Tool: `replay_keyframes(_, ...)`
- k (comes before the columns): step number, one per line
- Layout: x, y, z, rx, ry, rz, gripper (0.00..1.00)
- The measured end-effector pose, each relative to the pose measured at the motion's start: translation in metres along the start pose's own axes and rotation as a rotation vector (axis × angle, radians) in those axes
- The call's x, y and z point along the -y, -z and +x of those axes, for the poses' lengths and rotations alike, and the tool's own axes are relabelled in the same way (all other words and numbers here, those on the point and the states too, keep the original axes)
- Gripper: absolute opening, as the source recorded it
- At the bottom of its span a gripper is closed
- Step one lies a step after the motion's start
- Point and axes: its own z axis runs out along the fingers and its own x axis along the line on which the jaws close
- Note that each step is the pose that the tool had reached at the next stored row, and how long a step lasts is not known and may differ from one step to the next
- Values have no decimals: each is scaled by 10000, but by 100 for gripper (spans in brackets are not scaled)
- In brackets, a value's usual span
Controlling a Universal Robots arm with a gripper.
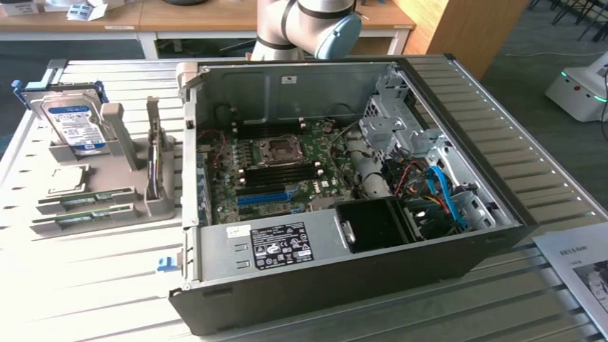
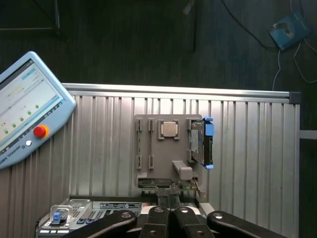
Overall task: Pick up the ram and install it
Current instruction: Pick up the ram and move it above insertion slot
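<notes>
Ram, a long thin green circuit-board stick [image 1: 84,200], is ungripped: the black-fingered gripper [image 2: 170,197] hangs over the slatted metal table [image 2: 247,148] with jaws pressed together, empty. The stick sits in a grey plastic holder tray [image 1: 161,206], long axis pointing toward the open black computer case [image 1: 332,285] beside it.

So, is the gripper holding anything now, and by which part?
Nothing that can be seen: the gripper has its jaws together with nothing between, and the ram lies in the grey holder.

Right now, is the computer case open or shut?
Open: the case is uncovered on its upper side, and the motherboard inside is exposed.
</notes>
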Motion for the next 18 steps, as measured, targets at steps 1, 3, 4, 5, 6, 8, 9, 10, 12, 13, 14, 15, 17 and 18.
replay_keyframes(1, 1, -15, 1, 1, 0, 0, 13)
replay_keyframes(3, 2, -46, 2, 0, 0, -1, 13)
replay_keyframes(4, 3, -65, 2, -1, 0, -2, 13)
replay_keyframes(5, 3, -83, 3, 0, 0, -1, 13)
replay_keyframes(6, 3, -102, 4, 0, -1, 0, 13)
replay_keyframes(8, 4, -138, 5, 0, 0, -1, 13)
replay_keyframes(9, 4, -155, 6, -1, 0, -1, 13)
replay_keyframes(10, 5, -174, 6, 0, 0, 0, 13)
replay_keyframes(12, 5, -212, 8, 0, 0, 0, 13)
replay_keyframes(13, 6, -229, 8, 0, 0, -1, 13)
replay_keyframes(14, 6, -247, 9, 0, 0, 0, 13)
replay_keyframes(15, 6, -265, 10, 0, 0, -1, 13)
replay_keyframes(17, 7, -303, 11, 1, 0, 1, 13)
replay_keyframes(18, 7, -320, 12, 0, 0, -1, 13)
